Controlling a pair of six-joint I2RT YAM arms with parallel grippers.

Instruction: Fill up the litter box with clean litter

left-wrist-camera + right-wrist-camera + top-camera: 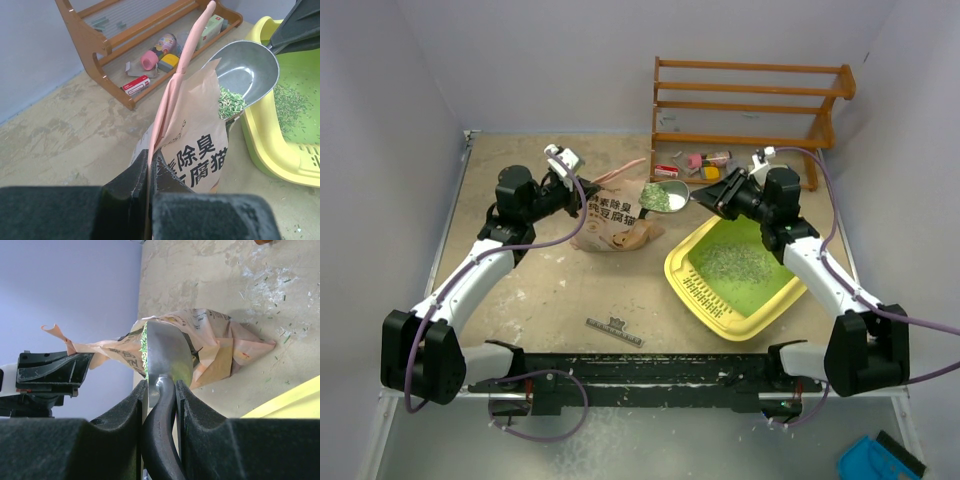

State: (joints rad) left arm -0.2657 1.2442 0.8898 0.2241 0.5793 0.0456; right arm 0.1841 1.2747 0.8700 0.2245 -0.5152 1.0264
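The yellow litter box with a green floor lies right of centre and holds a thin scatter of clean litter. My left gripper is shut on the pink top edge of the tan litter bag and holds it up; its jaws pinch the edge in the left wrist view. My right gripper is shut on the black handle of a silver scoop. The scoop carries litter at the bag's mouth, left of the box rim. The right wrist view shows the scoop side-on against the bag.
A wooden rack stands at the back right with small items on its bottom shelf. A small grey clip lies near the front. A blue object sits off the table at bottom right. Stray granules dot the tabletop.
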